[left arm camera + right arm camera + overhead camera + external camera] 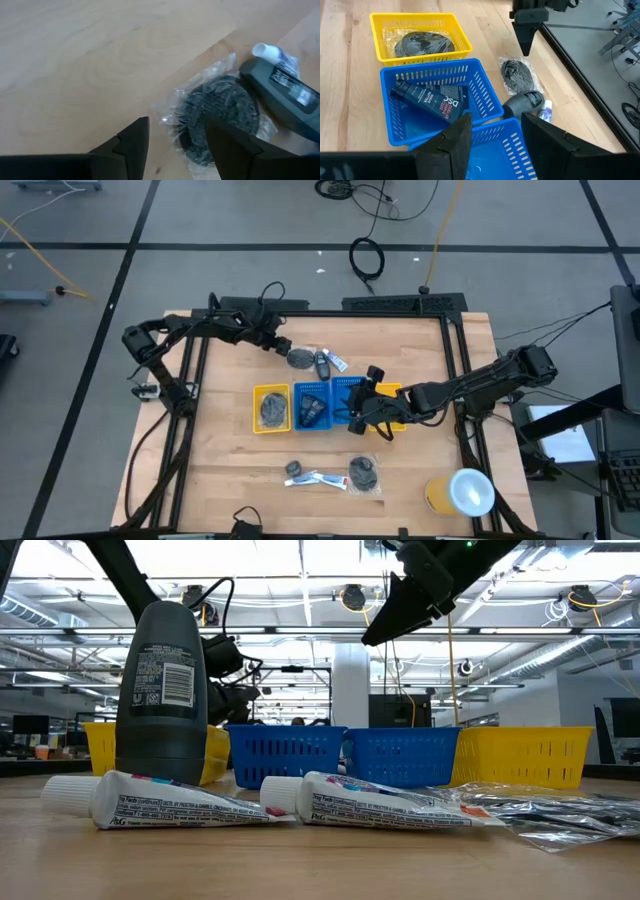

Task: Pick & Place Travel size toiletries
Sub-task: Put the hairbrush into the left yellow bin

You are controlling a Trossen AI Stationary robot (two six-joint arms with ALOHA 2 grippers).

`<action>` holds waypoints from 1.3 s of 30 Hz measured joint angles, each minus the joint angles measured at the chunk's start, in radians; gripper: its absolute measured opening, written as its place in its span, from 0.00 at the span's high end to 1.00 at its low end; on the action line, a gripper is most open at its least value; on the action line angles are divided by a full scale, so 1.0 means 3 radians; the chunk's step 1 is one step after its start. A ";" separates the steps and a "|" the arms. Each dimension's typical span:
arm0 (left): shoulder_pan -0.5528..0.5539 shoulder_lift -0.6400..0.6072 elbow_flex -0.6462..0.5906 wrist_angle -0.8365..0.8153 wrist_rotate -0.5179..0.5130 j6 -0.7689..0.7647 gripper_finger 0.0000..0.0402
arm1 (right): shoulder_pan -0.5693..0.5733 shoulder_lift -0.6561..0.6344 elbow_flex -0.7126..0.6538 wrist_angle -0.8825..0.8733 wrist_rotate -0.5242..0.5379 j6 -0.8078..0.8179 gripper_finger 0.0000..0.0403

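Past the baskets, a grey mesh pad in clear wrap (220,112), a dark bottle (282,92) and a white tube (340,363) lie on the table. My left gripper (177,145) stands open just above the pad's edge, nothing between its fingers. My right gripper (495,137) hovers open over a blue basket (495,155) that shows nothing inside. A second blue basket (410,127) holds a dark bottle (430,100), and a yellow basket (380,30) holds a mesh pad (420,44). Near the front edge a bottle (165,690) stands upright beside two tubes (180,802) and a wrapped pad (560,805).
Four baskets stand in a row mid-table, yellow (271,408), blue (312,406), blue (343,395), yellow (392,393). A large yellow-and-white cylinder (462,492) lies at the near right corner. Bare wood lies left of the baskets and along the far left.
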 joint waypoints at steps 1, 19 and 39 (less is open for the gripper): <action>0.0001 0.0000 0.0000 0.0002 -0.0028 -0.0009 0.53 | 0.0000 0.0000 0.0000 0.0000 0.0000 0.0012 0.59; -0.0095 0.0031 0.0001 -0.0003 -0.0082 -0.0204 0.54 | 0.0005 0.0000 0.0000 0.0003 0.0000 0.0018 0.59; -0.0090 0.0191 0.0004 0.0256 0.0143 -0.0181 0.54 | 0.0005 0.0000 0.0000 0.0004 -0.0001 0.0018 0.59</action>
